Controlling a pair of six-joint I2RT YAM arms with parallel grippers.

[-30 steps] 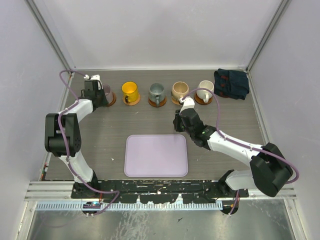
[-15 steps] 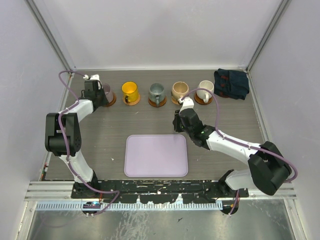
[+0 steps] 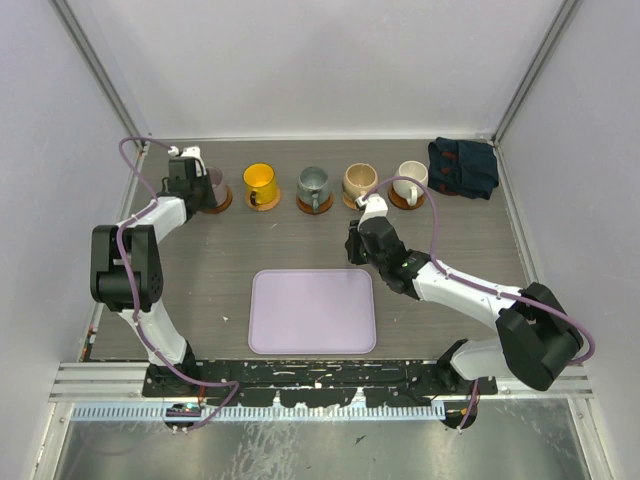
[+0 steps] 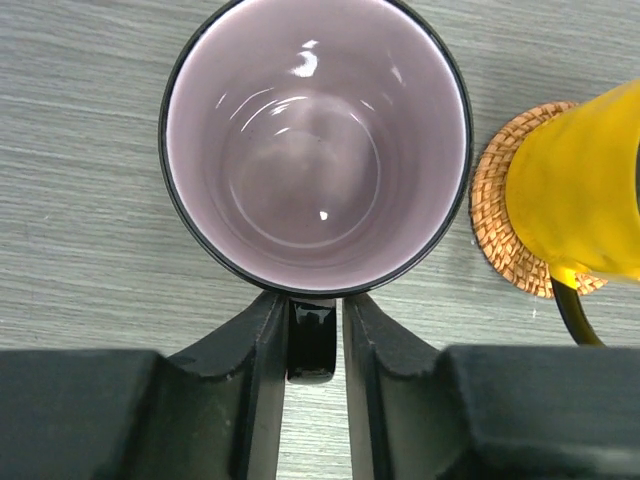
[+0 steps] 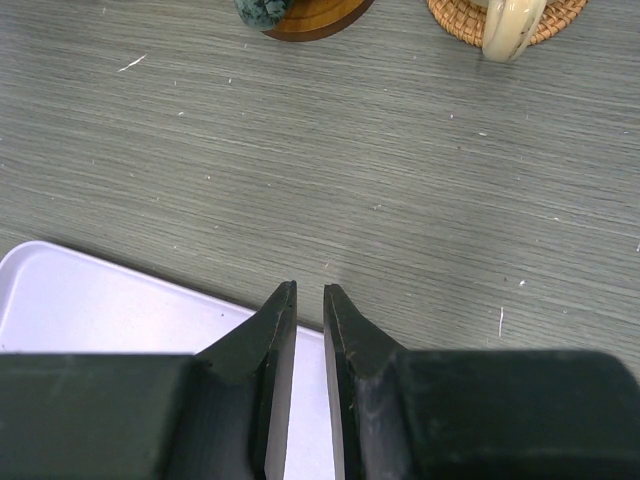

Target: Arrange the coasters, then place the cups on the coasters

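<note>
Left gripper (image 4: 313,302) is bracketing the black handle at six o'clock of the glossy, round mauve mug (image 4: 315,140).
Whether it is clamping cannot be told. Right gripper (image 5: 309,295) is hanging slightly ajar, empty, over the grained tabletop (image 5: 420,190).

Five cups (image 3: 313,183) line the table's (image 3: 220,260) far edge, each seemingly on a coaster (image 3: 264,205). A cloth (image 3: 463,166) lies right of them, a tray (image 3: 312,311) in front.

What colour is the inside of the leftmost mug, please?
Pale mauve-pink inside the mug, clearest in the left wrist view.
</note>
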